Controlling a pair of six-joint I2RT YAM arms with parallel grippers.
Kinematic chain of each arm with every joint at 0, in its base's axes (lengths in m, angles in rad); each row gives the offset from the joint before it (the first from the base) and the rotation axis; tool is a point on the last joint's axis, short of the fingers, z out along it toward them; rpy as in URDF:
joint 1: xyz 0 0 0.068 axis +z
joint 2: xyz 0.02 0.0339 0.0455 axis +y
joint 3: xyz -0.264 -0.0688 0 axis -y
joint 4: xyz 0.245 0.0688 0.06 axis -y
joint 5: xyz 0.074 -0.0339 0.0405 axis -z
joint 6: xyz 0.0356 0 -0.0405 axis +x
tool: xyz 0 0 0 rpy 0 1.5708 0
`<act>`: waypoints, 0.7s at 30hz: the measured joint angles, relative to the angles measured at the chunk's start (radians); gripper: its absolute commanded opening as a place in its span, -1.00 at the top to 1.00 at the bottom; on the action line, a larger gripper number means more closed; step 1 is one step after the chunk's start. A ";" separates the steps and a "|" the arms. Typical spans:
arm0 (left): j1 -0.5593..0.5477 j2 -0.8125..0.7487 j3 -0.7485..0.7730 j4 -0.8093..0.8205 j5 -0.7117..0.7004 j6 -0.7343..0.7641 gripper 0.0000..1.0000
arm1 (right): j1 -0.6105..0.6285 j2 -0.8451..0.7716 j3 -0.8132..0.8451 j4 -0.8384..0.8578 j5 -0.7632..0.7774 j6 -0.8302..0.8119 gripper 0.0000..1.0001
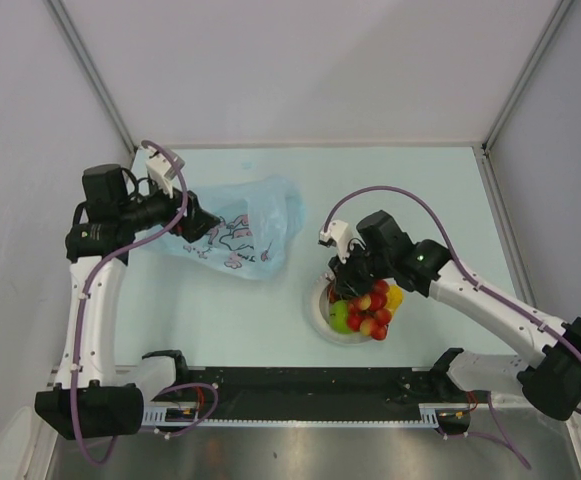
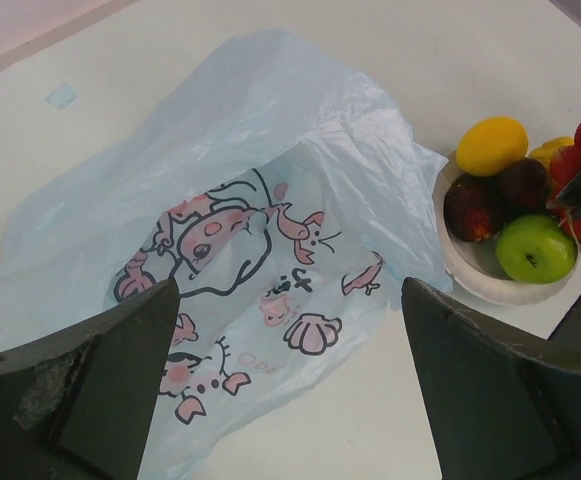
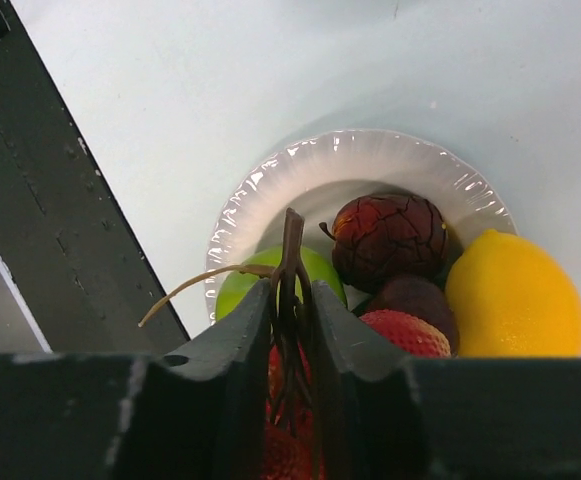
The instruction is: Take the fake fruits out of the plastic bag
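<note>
The light-blue plastic bag (image 1: pixel 242 228) with pink drawings lies flat at the table's left middle; it also fills the left wrist view (image 2: pixel 240 230). My left gripper (image 1: pixel 198 224) hovers open over its left end, jaws wide apart, holding nothing. My right gripper (image 1: pixel 348 285) is shut on the brown stem (image 3: pixel 293 262) of the red grape bunch (image 1: pixel 373 312), over the white plate (image 1: pixel 319 308). On the plate lie a green apple (image 3: pixel 240 285), a dark maroon fruit (image 3: pixel 388 233), a yellow lemon (image 3: pixel 515 298) and a yellow piece (image 1: pixel 395 297). The avocado is not discernible.
A black rail (image 1: pixel 300 385) runs along the table's near edge between the arm bases. White walls enclose the table on the left, back and right. A small blue scrap (image 2: pixel 61 95) lies on the table beyond the bag.
</note>
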 measured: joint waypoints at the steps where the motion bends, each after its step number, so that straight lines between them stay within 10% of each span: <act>1: 0.000 0.000 -0.006 0.003 0.000 0.000 -0.95 | 0.000 0.004 -0.001 0.001 -0.002 -0.002 0.29; 21: -0.004 -0.012 -0.121 0.069 0.039 -0.038 -0.95 | -0.006 0.037 -0.015 -0.002 -0.007 -0.020 -0.41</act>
